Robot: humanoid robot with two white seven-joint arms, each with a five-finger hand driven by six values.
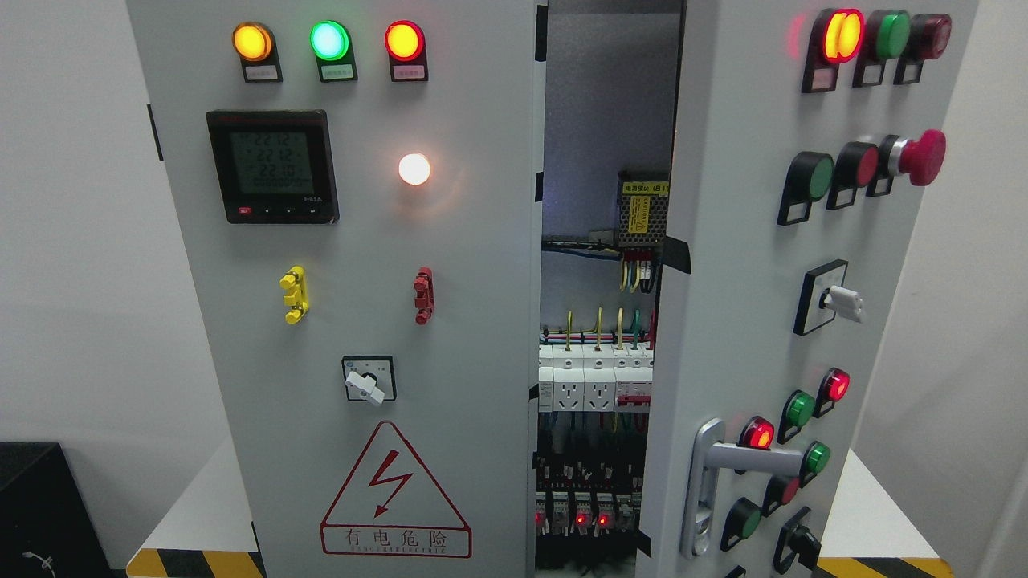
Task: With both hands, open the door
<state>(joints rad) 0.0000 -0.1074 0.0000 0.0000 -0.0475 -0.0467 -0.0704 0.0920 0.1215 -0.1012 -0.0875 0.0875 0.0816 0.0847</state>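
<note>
I see the right door (747, 241) swung partly out toward me, its free edge left of its silver handle (723, 461), which sits low on the panel. The left door (353, 281) is flat and closed. Between the two door edges a tall gap shows the cabinet inside: white breakers (594, 377), coloured wires, a row of small red lights near the bottom. No robot hand in my view, neither left nor right, so I cannot tell their finger state. The right door carries red and green buttons, a red mushroom stop button (919, 156) and a white knob switch (839, 303) sticking out. The left door has three lamps on top, a meter (271, 166), a warning triangle (393, 494). White wall flanks both sides; a striped yellow-black floor edge (193, 562) runs at the base, with a black box (40, 506) at lower left.
</note>
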